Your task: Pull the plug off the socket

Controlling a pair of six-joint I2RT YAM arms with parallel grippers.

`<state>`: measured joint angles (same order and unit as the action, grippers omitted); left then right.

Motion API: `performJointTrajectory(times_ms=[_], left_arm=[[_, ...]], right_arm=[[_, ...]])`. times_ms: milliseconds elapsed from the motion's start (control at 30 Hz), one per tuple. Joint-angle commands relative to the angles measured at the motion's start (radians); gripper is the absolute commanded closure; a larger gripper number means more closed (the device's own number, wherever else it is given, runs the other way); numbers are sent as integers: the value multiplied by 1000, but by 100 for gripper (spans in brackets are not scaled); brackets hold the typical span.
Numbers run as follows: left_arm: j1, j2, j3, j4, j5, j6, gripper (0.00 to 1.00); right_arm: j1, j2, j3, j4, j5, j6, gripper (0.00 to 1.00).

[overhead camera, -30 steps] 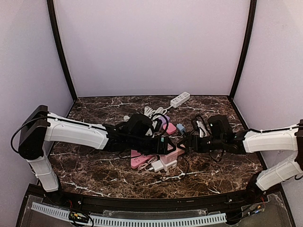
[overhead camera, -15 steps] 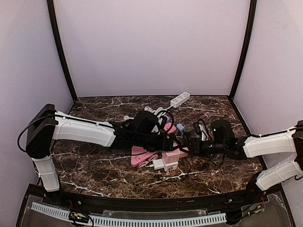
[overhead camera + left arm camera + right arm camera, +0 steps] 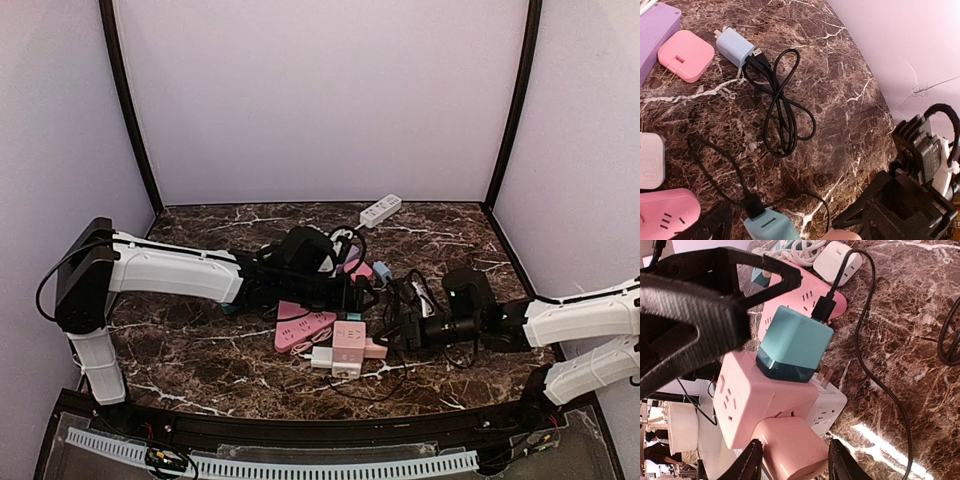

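A pink cube socket [image 3: 747, 400] lies mid-table [image 3: 348, 338]. A teal plug [image 3: 795, 342] with a black cable sits in its back face. A pink plug [image 3: 790, 447] sits in its right face. My right gripper [image 3: 795, 462] is shut on the pink plug, one finger on each side, and it also shows in the top view [image 3: 397, 333]. My left gripper [image 3: 790, 222] is open, with the teal plug [image 3: 771, 226] low between its spread fingers without touching them. In the top view it hovers just behind the cube [image 3: 352, 292].
A white cube adapter [image 3: 827, 402] rests against the pink cube. A pink power strip [image 3: 300, 328] lies to the left. A light-blue charger [image 3: 735, 46] with a coiled black cable [image 3: 782, 110], a flat pink plug [image 3: 686, 55] and a purple strip [image 3: 655, 30] lie behind. A white strip [image 3: 380, 210] sits at the back.
The pink cube with its plugs has slid toward the near edge and a little left. My right gripper came nearer with it. My left gripper has drawn back away from the cube.
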<state>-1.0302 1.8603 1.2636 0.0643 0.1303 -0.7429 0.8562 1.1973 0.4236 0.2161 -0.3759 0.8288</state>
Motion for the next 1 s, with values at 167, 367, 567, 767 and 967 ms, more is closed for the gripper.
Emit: performJointTrajectory(times_ms=[167,367,567,767,967], left_arm=[[3,-173,-28,-249,-194,131,7],[5,-274,-137,-288,-212,108,6],[4,-328,-196,-285,-178,70,6],[4,-339,-207,-282,-157,54,6],[3,-320,-201,-272,-133,50,6]], right_arm=[[78,-118,10,-188,65,-109,54],[78,-265,8,-252,111,-328,35],[78,-258,60,-284,90,-534,22],[90,-159,108,-290,45,-639,17],[138,-56,126,-272,74,-667,21]])
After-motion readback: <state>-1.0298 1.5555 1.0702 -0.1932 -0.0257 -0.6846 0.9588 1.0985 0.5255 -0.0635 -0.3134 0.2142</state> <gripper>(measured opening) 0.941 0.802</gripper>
